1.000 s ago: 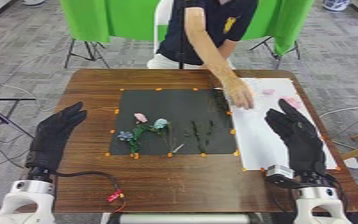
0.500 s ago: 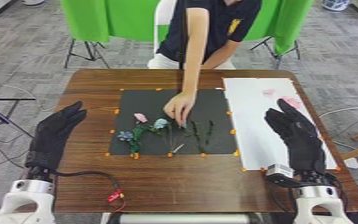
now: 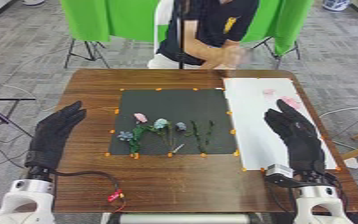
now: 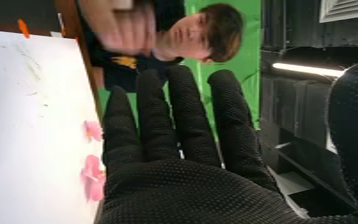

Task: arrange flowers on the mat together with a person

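Clock directions are taken in the head view, with 12 on the far side from the robot.

Robot left hand (image 3: 58, 125): at 9 o'clock of the dark mat (image 3: 158, 102), fingers extended and relaxed, holding nothing. Robot right hand (image 3: 291, 125): at 3 o'clock of the mat, over the white sheet (image 3: 254, 130). In the right wrist view we record the right hand (image 4: 189, 185) as open, fingers straight and slightly spread, nothing grasped.

Flowers on the mat: we find a pink flower (image 3: 141, 117) toward 9 o'clock, a blue flower (image 3: 125, 135) toward 8 with leafy green stems (image 3: 136, 136) just beside it, a pale blue-green flower (image 3: 161, 123) near the centre, and a blue-violet flower (image 3: 181, 126) just to its 4 o'clock side. Two green sprigs (image 3: 209, 135) lie side by side toward 4 to 5 o'clock. Near 6 o'clock lies a thin pale strip (image 3: 178, 148), too small for us to identify.

We note pink blossoms (image 3: 289, 101) on the white sheet, toward its 12 to 1 o'clock end.

The person's hands (image 3: 230, 55), blurred, are close together at 1 o'clock, well apart from the mat's flowers. Orange marks (image 3: 159, 89) dot the mat's border.
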Controlling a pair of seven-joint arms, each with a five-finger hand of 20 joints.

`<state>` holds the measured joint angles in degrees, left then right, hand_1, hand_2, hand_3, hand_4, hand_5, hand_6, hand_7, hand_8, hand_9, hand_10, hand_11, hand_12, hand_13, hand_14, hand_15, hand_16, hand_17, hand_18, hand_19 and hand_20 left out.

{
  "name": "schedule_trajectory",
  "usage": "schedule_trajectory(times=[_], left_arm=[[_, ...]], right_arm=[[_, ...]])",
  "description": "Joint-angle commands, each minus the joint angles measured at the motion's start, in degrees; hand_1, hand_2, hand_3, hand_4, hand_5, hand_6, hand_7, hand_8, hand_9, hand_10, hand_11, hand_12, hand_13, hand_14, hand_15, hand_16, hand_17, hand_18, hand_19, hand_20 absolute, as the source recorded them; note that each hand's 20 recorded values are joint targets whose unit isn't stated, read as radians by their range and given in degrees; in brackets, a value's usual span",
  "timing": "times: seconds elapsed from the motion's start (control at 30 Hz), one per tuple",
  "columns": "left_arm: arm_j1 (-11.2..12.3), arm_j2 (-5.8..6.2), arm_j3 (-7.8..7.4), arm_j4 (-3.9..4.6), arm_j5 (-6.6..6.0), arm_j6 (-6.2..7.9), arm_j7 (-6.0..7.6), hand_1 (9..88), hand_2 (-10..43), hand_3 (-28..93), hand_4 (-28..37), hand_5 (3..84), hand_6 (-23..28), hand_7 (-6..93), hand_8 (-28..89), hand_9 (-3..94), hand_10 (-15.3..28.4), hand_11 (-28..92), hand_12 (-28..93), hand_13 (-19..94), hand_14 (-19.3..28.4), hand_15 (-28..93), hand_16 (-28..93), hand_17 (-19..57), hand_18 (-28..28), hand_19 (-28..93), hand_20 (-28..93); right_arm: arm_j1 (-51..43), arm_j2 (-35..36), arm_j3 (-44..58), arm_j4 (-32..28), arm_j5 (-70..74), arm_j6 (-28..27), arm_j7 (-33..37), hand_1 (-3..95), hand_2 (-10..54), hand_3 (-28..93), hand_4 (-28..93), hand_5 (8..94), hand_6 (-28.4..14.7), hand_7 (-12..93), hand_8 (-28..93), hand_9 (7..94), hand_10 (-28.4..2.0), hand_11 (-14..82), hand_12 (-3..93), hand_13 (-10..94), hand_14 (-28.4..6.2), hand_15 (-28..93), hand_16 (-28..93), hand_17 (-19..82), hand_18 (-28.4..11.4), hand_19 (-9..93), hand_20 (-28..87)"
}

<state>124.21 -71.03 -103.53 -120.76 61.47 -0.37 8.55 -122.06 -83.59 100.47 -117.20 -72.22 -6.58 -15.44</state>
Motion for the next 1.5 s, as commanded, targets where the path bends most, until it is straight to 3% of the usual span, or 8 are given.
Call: schedule_trajectory(times=[0.03,0.27,0.43,0.5,0.6,0.9,1.17,1.5], left_arm=[[0.3,-1.13,-0.42,0.40,0.06,-0.94,-0.88,23.7,5.6,62,-23.2,46.1,6.9,5.8,-5,43.1,14.8,13,12,30,15.8,7,2,3.0,10.8,5,13],[0.4,-1.17,-0.65,0.21,0.07,-0.94,-0.87,23.6,5.6,62,-23.1,46.0,6.8,5.8,-5,43.2,14.8,13,12,30,15.9,7,2,3.0,10.8,5,13],[0.8,-0.66,-0.67,-0.05,-0.32,-0.31,-0.81,23.6,5.6,62,-23.2,45.9,6.8,5.7,-5,43.0,14.8,13,12,29,15.8,7,2,2.9,10.9,5,13],[0.8,-0.61,-0.65,0.00,-0.27,-0.54,-0.96,23.6,5.6,62,-23.2,45.9,6.8,5.7,-5,43.0,14.8,13,12,29,15.8,7,3,2.9,10.9,5,13],[1.0,-0.29,-0.49,-0.11,-0.49,0.13,-0.75,23.6,5.7,62,-23.2,46.0,6.8,5.8,-4,43.0,14.8,13,12,29,15.8,7,3,2.8,11.0,5,13],[1.5,-0.27,-0.57,-0.59,-0.46,0.28,-1.16,23.5,5.5,63,-23.4,46.0,6.9,5.9,-5,43.0,14.7,13,12,30,15.8,7,3,2.8,11.0,5,13],[1.5,-0.21,-0.93,-0.75,-0.54,0.66,-1.06,23.4,5.5,63,-23.7,46.1,6.8,5.9,-5,43.3,14.9,13,12,30,15.8,7,3,2.7,11.0,5,13],[1.4,-0.18,-0.60,-0.67,-0.65,0.77,-1.02,23.4,5.5,63,-23.8,46.2,6.8,5.9,-5,43.3,14.8,13,12,30,15.8,7,3,2.6,11.0,5,13]], right_arm=[[-0.6,0.0,-0.1,-0.2,-0.8,0.3,-0.4,15.3,-6.2,80,-17,42.6,-2.0,11,-10,46.3,-15.2,5.6,12.4,35,-13.4,11,14,21,-12.5,3,29],[2.4,3.9,1.3,-0.1,-5.0,2.7,-0.4,17.0,-8.7,80,-17,42.9,-2.3,11,-9,46.8,-15.5,5.8,13.7,37,-13.6,12,15,24,-13.0,7,32],[8.5,10.8,1.4,-0.6,-17.2,13.4,5.3,21.2,-9.5,77,-17,45.2,-3.3,11,-9,49.0,-16.1,6.1,14.4,47,-14.1,14,18,31,-13.9,26,41],[11.8,14.0,1.4,-1.5,-27.7,15.7,13.6,23.1,-9.5,75,-17,45.9,-4.0,11,-9,50.4,-17.2,6.4,14.9,52,-14.6,16,20,34,-14.9,37,42],[18.5,17.9,2.3,-1.8,-44.4,5.6,27.0,24.7,-9.5,70,-17,47.1,-5.3,10,-8,52.5,-19.2,6.9,15.2,59,-15.4,24,21,39,-16.2,49,42],[37.2,26.7,-7.0,11.9,-65.9,-10.1,36.8,29.2,-9.5,61,-17,52.9,-4.7,8,-7,69.3,-19.4,10.6,14.8,82,-10.0,38,23,60,-11.8,75,33],[46.2,28.0,-14.2,23.4,-74.8,-15.2,36.9,33.0,-9.5,60,-19,55.6,-2.4,9,-8,81.4,-16.1,13.7,14.8,94,-5.3,39,25,71,-6.0,85,22],[51.8,24.2,-15.8,34.8,-76.0,-15.2,37.6,33.3,-9.5,58,-20,61.1,-0.8,12,-9,87.3,-14.7,16.9,15.7,94,-3.7,48,21,73,-6.1,91,19]])
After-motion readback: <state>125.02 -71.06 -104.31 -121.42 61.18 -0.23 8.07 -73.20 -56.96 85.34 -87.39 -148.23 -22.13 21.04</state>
